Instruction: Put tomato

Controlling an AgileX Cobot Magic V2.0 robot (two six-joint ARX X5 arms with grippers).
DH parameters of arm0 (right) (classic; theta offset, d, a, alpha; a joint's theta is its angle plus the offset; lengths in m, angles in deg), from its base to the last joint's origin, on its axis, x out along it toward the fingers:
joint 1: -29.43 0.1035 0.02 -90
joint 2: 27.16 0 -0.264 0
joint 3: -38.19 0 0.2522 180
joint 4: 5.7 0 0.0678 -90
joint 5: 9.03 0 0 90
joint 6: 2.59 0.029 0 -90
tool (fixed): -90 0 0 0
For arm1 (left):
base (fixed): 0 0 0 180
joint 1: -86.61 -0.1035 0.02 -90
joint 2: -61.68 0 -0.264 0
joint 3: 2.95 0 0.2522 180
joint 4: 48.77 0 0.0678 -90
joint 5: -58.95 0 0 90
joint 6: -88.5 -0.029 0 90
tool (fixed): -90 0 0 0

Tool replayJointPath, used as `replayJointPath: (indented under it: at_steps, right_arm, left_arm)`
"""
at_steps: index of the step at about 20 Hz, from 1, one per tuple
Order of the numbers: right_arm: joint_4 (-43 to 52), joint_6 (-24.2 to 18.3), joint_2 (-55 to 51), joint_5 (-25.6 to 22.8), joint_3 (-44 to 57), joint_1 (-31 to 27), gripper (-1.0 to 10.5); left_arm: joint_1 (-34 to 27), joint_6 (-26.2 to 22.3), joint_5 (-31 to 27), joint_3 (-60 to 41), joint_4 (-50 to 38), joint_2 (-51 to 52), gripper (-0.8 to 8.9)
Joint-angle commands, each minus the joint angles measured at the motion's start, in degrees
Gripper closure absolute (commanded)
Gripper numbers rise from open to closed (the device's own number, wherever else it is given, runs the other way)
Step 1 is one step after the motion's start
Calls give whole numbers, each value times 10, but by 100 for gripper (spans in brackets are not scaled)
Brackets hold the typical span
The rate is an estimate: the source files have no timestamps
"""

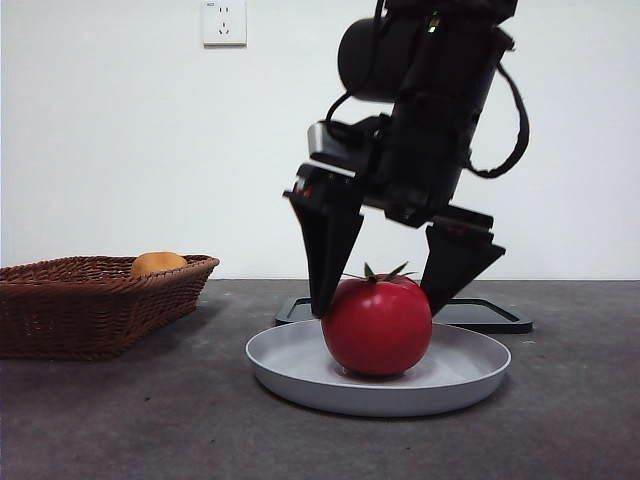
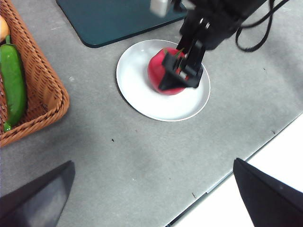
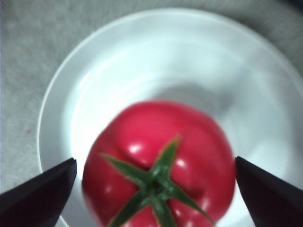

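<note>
The red tomato point(image 1: 377, 330) with its green stem sits upright on a white plate point(image 1: 300, 375) at the middle of the table. My right gripper point(image 1: 377, 305) is open and straddles the tomato's upper half, one jaw on each side. In the right wrist view the tomato point(image 3: 189, 142) lies between the jaws of that gripper point(image 3: 155, 160) with hardly any gap at the sides, on the plate point(image 3: 118, 56). The left wrist view shows tomato point(image 2: 156, 71), plate point(image 2: 137, 90) and right gripper point(image 2: 182, 71) from afar. My left gripper point(image 2: 151, 198) is open, empty and held high.
A wicker basket point(image 1: 90, 300) stands at the left with an orange fruit point(image 1: 158, 263); the left wrist view shows a green vegetable point(image 2: 12, 80) in it. A dark flat tray point(image 1: 490, 315) lies behind the plate. The table edge point(image 2: 255, 146) runs beyond the plate.
</note>
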Motion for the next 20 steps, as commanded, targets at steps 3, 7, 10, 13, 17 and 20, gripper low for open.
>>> replayJointPath:
  at_steps: [3,7,10,13,17,20]
  right_arm:
    - [3,2,16,0,-13,7,343]
    - [0,6,17,0,-13,7,615]
    - [3,8,17,0,-13,7,752]
    - [-10,8,16,0,-38,2,753]
    - [-46,-9,17,-1,-122,-18,753]
    - [-55,-12,31,0,-180,-48,753]
  left_arm:
    - [3,-3,-2,5,-2,-3,278]
    - [3,-7,-2,5,-2,-3,278]
    - [3,-16,-2,5,-2,-3,278]
    - [3,-18,-2,5,-4,-3,278]
    - [3,-19,-2,5,-7,-3,279]
    - [3,-19,-2,5,-20,-3,279]
